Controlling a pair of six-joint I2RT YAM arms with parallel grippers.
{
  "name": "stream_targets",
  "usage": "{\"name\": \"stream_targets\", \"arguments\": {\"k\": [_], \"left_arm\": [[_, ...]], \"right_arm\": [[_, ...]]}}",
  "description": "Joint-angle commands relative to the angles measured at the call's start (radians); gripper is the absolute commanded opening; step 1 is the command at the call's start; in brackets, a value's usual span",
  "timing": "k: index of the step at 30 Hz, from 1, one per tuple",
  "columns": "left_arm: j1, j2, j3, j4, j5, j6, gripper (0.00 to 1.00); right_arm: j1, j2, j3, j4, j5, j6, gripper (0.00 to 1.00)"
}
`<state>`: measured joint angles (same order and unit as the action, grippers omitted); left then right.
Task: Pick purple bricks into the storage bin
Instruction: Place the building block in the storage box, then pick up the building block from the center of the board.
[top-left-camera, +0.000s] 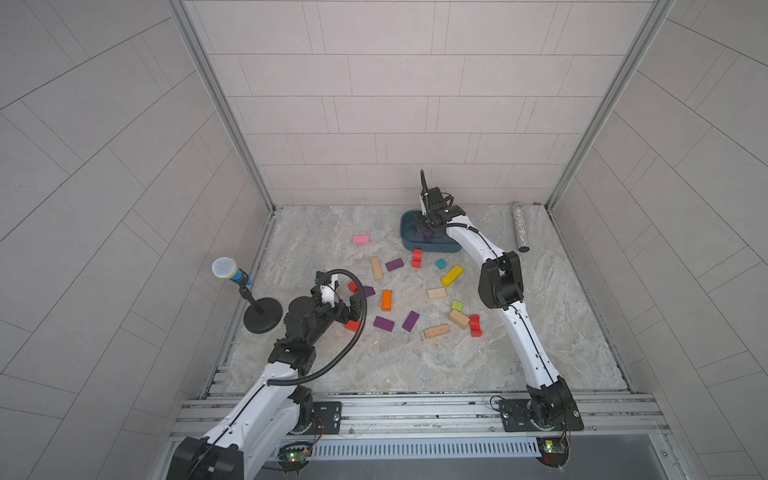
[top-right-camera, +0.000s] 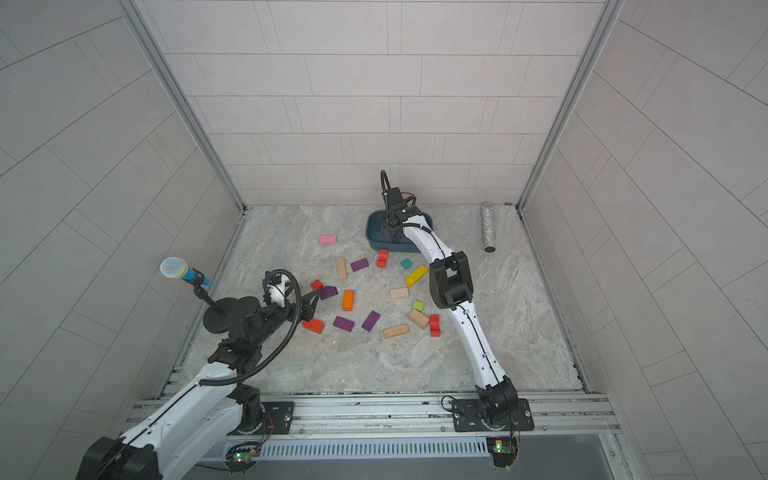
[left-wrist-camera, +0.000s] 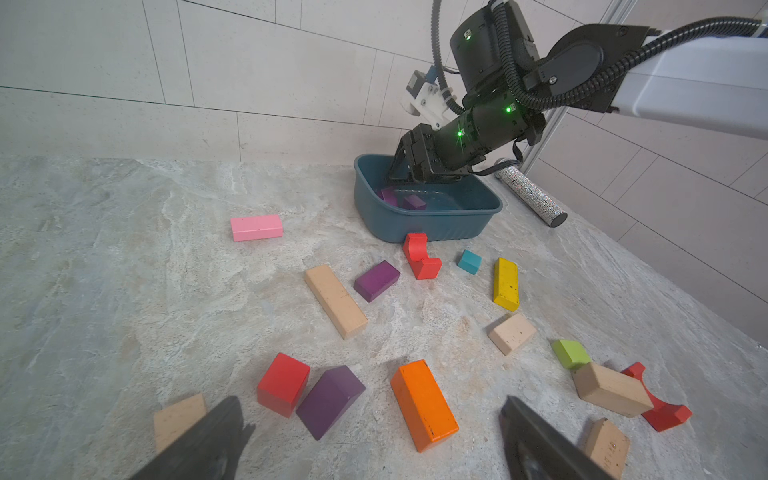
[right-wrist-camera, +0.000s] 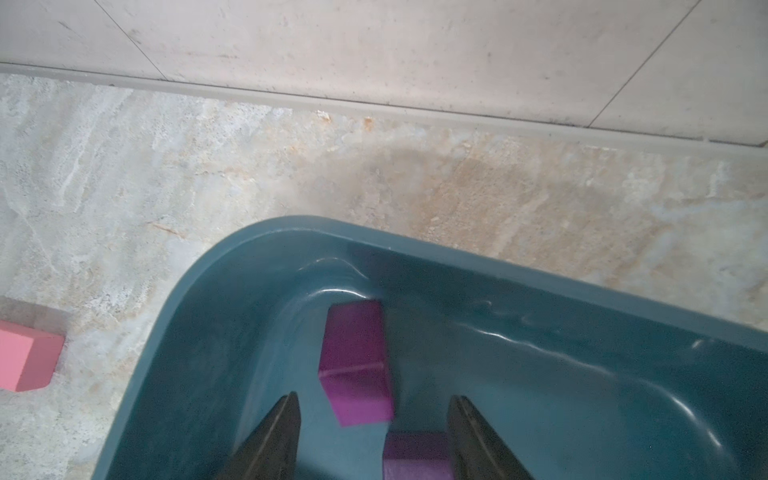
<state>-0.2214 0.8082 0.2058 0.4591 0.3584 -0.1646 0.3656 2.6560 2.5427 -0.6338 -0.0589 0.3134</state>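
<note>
The teal storage bin (top-left-camera: 409, 240) (top-right-camera: 374, 242) stands at the back of the table. Two purple bricks (right-wrist-camera: 355, 361) (right-wrist-camera: 415, 455) lie inside it, also seen from the left wrist view (left-wrist-camera: 414, 202). My right gripper (right-wrist-camera: 374, 397) (top-left-camera: 424, 232) hangs in the bin, open; the nearer brick rests against one finger only. Several purple bricks lie on the table (top-left-camera: 394, 264) (top-left-camera: 383, 323) (top-left-camera: 411, 321). One more purple brick (left-wrist-camera: 330, 401) (top-left-camera: 368, 291) lies beside a red cube, just ahead of my left gripper (left-wrist-camera: 371, 401) (top-right-camera: 309, 307). That gripper is open and empty.
A pink block (top-left-camera: 360, 239), red arch blocks (top-left-camera: 417, 257), an orange block (top-left-camera: 386, 300), a yellow block (top-left-camera: 452, 275) and wooden blocks (top-left-camera: 377, 268) are scattered mid-table. A glittery cylinder (top-left-camera: 519, 226) lies back right. A microphone stand (top-left-camera: 262, 316) is at the left edge.
</note>
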Motion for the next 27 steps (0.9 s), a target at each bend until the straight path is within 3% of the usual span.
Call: {"name": "stream_targets", "arguments": {"k": [1,6,12,16,27], "left_arm": [[-0.005,-0.005,0.028,0.016,0.013,0.007,1.00],[-0.005,-0.006,0.028,0.017,0.015,0.005,1.00],[-0.004,-0.011,0.028,0.015,0.016,0.005,1.00],[-0.007,-0.014,0.029,0.012,0.017,0.003,1.00],[-0.008,-0.017,0.030,0.008,0.018,0.000,1.00]], "right_arm": [[0.012,-0.032,0.016,-0.041,0.027,-0.032,0.61],[0.075,-0.105,0.000,-0.080,0.084,-0.153,0.60],[0.168,-0.255,-0.164,-0.061,0.048,-0.230,0.59],[0.253,-0.335,-0.296,-0.027,0.112,-0.300,0.70],[0.279,-0.339,-0.393,-0.076,0.067,-0.186,0.86]]}}
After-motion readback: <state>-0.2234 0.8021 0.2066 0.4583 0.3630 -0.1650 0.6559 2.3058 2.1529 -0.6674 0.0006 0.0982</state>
